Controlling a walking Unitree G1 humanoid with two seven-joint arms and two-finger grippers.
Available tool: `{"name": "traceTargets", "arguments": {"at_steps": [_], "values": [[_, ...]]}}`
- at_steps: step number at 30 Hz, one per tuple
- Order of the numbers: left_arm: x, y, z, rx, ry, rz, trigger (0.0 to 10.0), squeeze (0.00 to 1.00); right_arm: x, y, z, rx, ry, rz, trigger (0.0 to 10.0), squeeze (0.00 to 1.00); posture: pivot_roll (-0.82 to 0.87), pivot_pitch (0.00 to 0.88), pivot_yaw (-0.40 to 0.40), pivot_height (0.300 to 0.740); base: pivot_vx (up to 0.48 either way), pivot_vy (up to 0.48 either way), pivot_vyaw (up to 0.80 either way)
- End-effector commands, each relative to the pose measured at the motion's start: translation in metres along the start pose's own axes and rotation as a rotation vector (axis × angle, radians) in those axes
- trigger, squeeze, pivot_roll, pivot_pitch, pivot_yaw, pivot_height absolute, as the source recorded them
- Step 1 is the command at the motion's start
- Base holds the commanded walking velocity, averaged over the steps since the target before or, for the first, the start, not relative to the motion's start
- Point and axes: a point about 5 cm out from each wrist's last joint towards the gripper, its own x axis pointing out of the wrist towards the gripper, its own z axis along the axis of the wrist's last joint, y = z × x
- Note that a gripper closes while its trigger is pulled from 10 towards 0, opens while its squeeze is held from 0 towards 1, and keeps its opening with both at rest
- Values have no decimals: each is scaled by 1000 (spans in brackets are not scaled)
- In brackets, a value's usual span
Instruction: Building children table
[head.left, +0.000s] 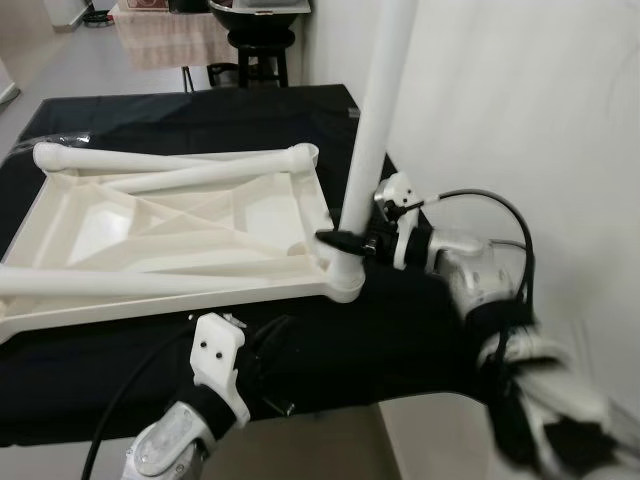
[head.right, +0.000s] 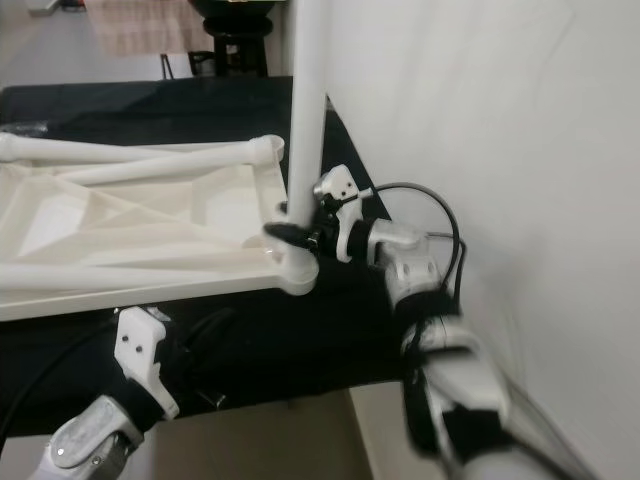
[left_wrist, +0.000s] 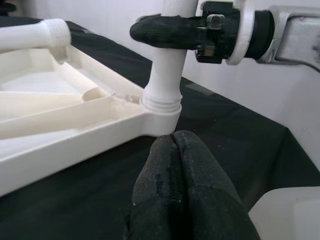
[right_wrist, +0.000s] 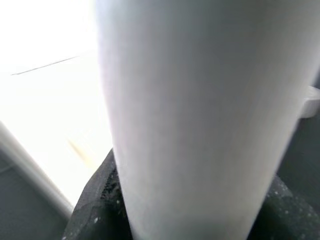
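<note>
The white plastic children's table top (head.left: 170, 235) lies upside down on the black cloth-covered work surface (head.left: 400, 330), its ribbed underside facing up. At the corner of the top nearest the robot's right side, one long white plastic leg (head.left: 375, 120) stands upright in its round corner socket (left_wrist: 162, 107). The right gripper (head.left: 340, 240) pinches this leg low down, just above the socket, its black fingers pressed against the tube. The left gripper (left_wrist: 175, 165) hovers near the same corner, just off the top's near edge, fingers pressed together and holding nothing. Two more white legs (head.left: 150, 170) lie loose across the underside of the top, and another (head.left: 150, 283) lies along its near edge. Judging from this, one leg is seated or being screwed home; the others remain to be fitted.
</note>
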Motion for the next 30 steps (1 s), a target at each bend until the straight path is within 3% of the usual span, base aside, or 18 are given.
{"name": "traceTargets", "arguments": {"at_steps": [1, 2, 3, 4, 6, 7, 14, 15, 16, 17, 18, 20, 21, 22, 25, 26, 30], "values": [[-3, 3, -1, 12, 14, -2, 10000, 0, -25, 0, -38, 90, 157, -306, 0, 0, 46, 73, -71, 740, 0, 0, 0], [-3, 3, -1, 12, 14, -2, 10000, 0, -25, 0, -38, 90, 157, -306, 0, 0, 46, 73, -71, 740, 0, 0, 0], [-3, 4, -1, 13, 17, -4, 10000, 0, -39, 15, -44, 66, 175, -382, 0, 0, 41, 67, -67, 740, 0, 0, 0], [-3, 5, -2, 13, 18, -5, 10000, 0, -40, 25, -36, 41, 148, -360, 0, 0, 21, 52, -56, 740, 0, 0, 0], [-3, 5, -2, 13, 18, -5, 10000, 0, -40, 25, -36, 41, 148, -360, 0, 0, 21, 52, -56, 740, 0, 0, 0], [-2, 5, -3, 10, 20, -10, 10000, 0, -35, 31, -31, 19, 126, -300, 0, 0, 24, 47, -57, 740, 0, 0, 0], [0, 4, -4, 15, 23, -20, 10000, 0, -29, 31, -36, 23, 135, -289, 0, 0, 32, 41, -65, 740, 0, 0, 0], [1, 4, -4, 20, 20, -15, 10000, 0, -27, 43, -31, 1, 153, -176, 10000, 671, 31, 29, -62, 740, 0, 0, 0], [1, 4, -4, 20, 20, -15, 10000, 0, -27, 43, -31, 1, 153, -176, 10000, 671, 31, 29, -62, 740, 0, 0, 0], [1, 5, -4, 24, 21, -16, 10000, 0, -28, 50, -27, -6, 153, -116, 10000, 1000, 31, 29, -62, 740, 0, 0, 0], [1, 5, -4, 24, 21, -16, 10000, 0, -28, 50, -27, -6, 153, -116, 10000, 1000, 31, 29, -62, 740, 0, 0, 0], [1, 4, -4, 32, 23, -24, 10000, 0, -26, 60, -15, -42, 118, 74, 10000, 1000, 32, 23, -56, 740, 0, 0, 0], [1, 4, -4, 32, 23, -24, 10000, 0, -26, 60, -15, -42, 118, 74, 10000, 1000, 32, 23, -56, 740, 0, 0, 0], [2, 3, -5, 35, 24, -28, 10000, 0, -24, 59, -9, -91, 92, 215, 10000, 102, 33, 22, -55, 740, 0, 0, 0], [3, 3, -5, 36, 24, -29, 10000, 0, -25, 57, -6, -106, 82, 265, 10000, 102, 35, 22, -57, 740, 0, 0, 0], [3, 3, -5, 38, 24, -30, 10000, 0, -25, 53, -3, -112, 68, 325, 10000, 0, 38, 22, -57, 740, 0, 0, 0], [3, 2, -5, 43, 23, -29, 10000, 0, -21, 37, 1, -97, 62, 417, 10000, 0, 45, 25, -59, 740, 0, 0, 0]]}}
